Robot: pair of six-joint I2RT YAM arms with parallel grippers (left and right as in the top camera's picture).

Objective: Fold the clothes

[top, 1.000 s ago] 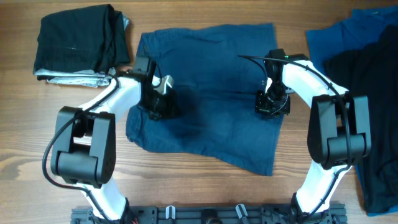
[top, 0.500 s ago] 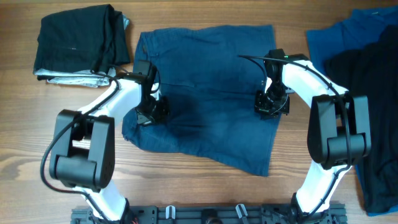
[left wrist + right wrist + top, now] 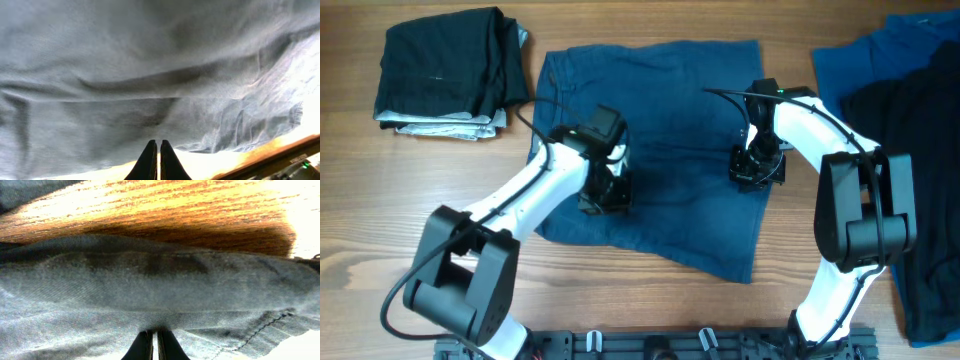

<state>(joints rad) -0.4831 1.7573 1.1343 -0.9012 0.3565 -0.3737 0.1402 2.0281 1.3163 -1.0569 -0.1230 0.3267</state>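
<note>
Two pinches hold the shorts (image 3: 670,110), which lie spread across the middle of the table (image 3: 380,210). Your left gripper (image 3: 603,192) is closed, fingertips together, on the left side of the cloth. It sits over the garment, not out at its edge. From its wrist view the fabric hangs as a raised sheet with bright table showing beneath, so I judge it is shifting that side a little to straighten the cloth. Your right gripper (image 3: 757,168) is also closed, nipped on the hem at the right side and low against the wood. That looks like an anchor, so the shorts do not slide while the other side travels. Whether either pinch has one layer or two, you cannot tell from these views. A folded black stack (image 3: 440,65) sits at the far left corner, well apart from the work. A loose heap (image 3: 910,130) of blue and black clothes waits at the right edge, close enough that a wide swing on that side could snag it.
</note>
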